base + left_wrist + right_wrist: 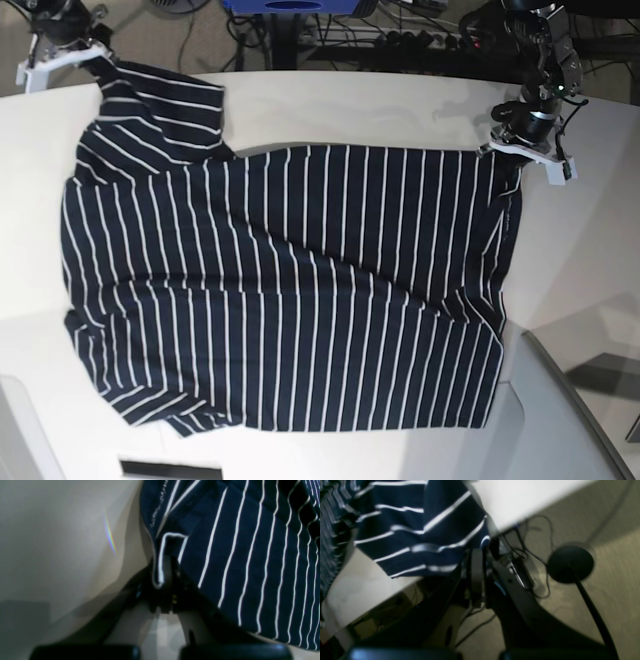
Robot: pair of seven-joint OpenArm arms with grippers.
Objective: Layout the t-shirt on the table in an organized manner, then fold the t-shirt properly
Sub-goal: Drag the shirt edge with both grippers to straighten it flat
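A side edge of the t-shirt (290, 300) sits nearest the base camera, body spread mostly flat on the table (400, 100), some diagonal wrinkles toward the hem. Left gripper (165, 580) is farther back at one top corner, jaws clamped tight on a fold of striped fabric edge; the rest of the shirt fans out beyond and beside it. Right gripper (482, 552) is at the opposite far corner, by the table edge, jaws pinched shut on the sleeve edge; the sleeve is pulled outward toward it. Floor cables (535, 555) and a round black stand base (570, 563) lie past that gripper.
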